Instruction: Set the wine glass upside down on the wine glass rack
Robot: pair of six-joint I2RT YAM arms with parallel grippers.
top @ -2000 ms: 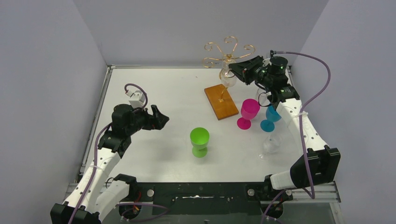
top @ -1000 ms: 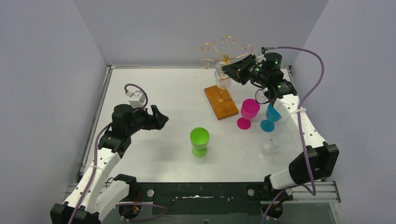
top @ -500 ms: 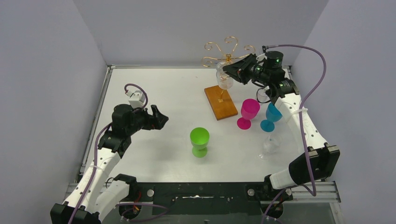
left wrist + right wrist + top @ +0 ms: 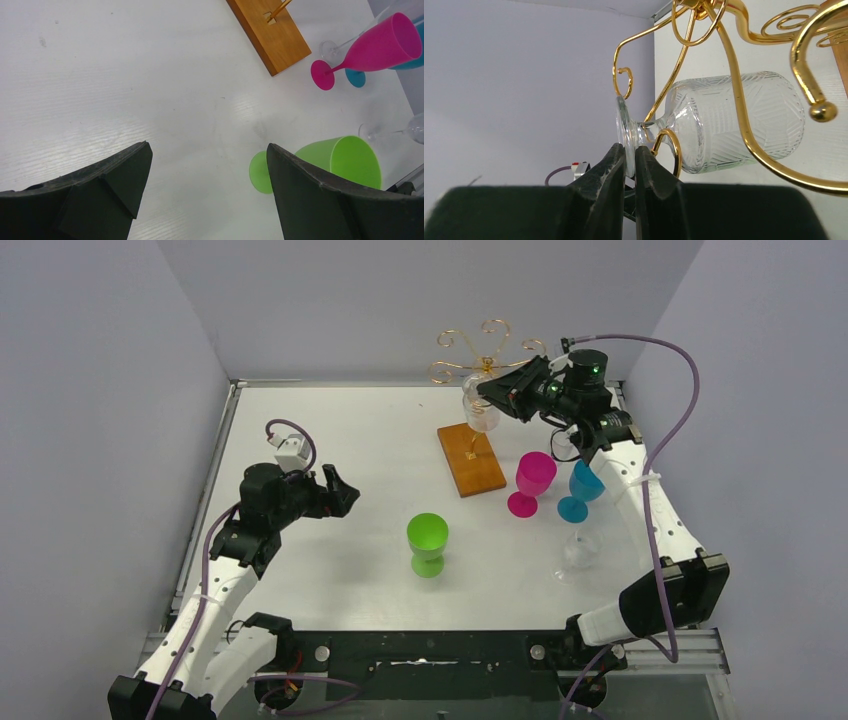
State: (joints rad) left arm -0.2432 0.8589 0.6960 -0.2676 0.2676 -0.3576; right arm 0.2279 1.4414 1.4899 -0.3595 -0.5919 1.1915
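You're mid-hang: the right gripper [image 4: 630, 151] is clamped on the glass [image 4: 729, 120] by its foot, bowl down among the arms of the rack [image 4: 822, 111] at the far edge of the table [image 4: 330, 440]. Next, seat the foot on the wire, then let go. The left gripper [image 4: 207, 165] idles with its jaws apart.

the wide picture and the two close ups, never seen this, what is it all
Two robot arms are bolted at a white table's near edge. The wide picture comes from a camera above and behind them; the other two come from cameras on the wrists. The left fingers are open and empty. The right fingers are pinched on the foot of a clear glass, holding it among the curls of the gold rack. On the table stand a green glass, a pink glass, a blue glass and two more clear glasses.
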